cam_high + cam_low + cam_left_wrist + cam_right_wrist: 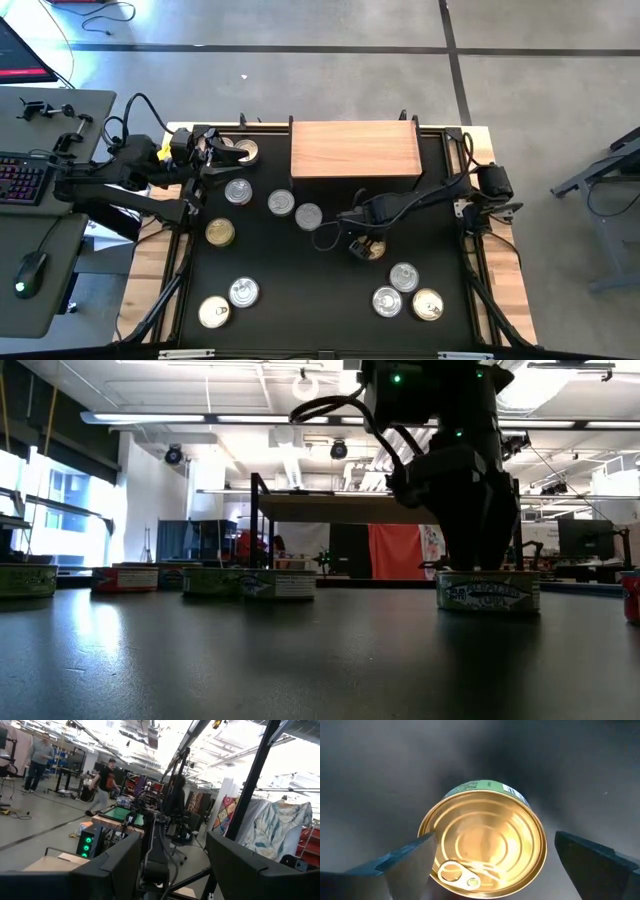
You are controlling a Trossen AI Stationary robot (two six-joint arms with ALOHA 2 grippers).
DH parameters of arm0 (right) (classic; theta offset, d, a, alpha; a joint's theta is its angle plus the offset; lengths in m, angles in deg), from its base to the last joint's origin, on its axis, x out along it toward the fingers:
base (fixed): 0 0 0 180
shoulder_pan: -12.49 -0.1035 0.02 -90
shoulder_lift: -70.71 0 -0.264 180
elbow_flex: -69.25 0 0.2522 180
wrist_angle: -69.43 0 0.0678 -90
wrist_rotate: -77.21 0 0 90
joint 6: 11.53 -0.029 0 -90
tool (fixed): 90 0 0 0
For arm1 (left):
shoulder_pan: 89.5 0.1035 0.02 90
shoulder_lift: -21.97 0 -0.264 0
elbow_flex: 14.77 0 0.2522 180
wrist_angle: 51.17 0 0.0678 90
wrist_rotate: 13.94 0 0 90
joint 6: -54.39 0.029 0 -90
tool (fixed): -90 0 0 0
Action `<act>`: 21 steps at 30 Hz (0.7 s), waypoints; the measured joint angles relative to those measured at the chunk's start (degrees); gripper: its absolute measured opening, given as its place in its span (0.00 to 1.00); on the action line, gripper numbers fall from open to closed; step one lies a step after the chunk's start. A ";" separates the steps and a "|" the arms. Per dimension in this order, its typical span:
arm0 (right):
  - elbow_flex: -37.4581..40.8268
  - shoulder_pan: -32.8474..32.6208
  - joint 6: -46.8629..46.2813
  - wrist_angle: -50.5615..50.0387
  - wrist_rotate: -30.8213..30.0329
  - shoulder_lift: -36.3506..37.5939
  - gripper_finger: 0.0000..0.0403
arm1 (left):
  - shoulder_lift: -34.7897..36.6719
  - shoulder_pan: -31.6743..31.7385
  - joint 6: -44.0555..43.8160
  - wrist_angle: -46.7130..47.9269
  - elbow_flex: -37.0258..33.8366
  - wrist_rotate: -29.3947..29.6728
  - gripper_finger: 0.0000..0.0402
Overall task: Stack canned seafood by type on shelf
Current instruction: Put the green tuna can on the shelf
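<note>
The right end effector (487,865) hangs spread wide around a flat round gold-lidded tin (482,840) on the black desk (300,290), seemingly not gripping; the light-brown wooden shelf (355,150) holds nothing; the left end effector (172,865) gapes wide.

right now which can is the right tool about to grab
The gold-lidded can at mid-table, directly under the right tool, whose open fingers straddle it. The other cans lie apart from it, none with a tool over it.

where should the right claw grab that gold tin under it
By its side wall, from straight above. The gold tin lies flat on the mat with its pull-tab lid up, round and low, so only the rim sides offer opposing faces. The right claw is open, with a finger on each side of the tin; lowering and closing across the widest part looks best.
</note>
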 joint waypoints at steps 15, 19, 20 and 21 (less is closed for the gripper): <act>-5.47 -1.09 1.17 -16.54 -10.46 11.80 0.98 | -13.78 -1.69 2.62 8.88 -0.35 -5.16 0.53; -5.46 -1.45 -1.59 -20.48 -8.30 14.05 0.93 | -20.44 -2.23 6.19 2.31 -4.85 -7.04 0.44; -5.46 -1.69 -2.59 -21.15 -7.74 14.10 0.90 | -22.44 -2.21 6.19 -1.96 -7.12 -8.10 0.39; -5.46 -1.97 -3.85 -21.67 -7.15 14.17 0.88 | -24.31 -2.10 5.99 -6.80 -9.47 -9.54 0.34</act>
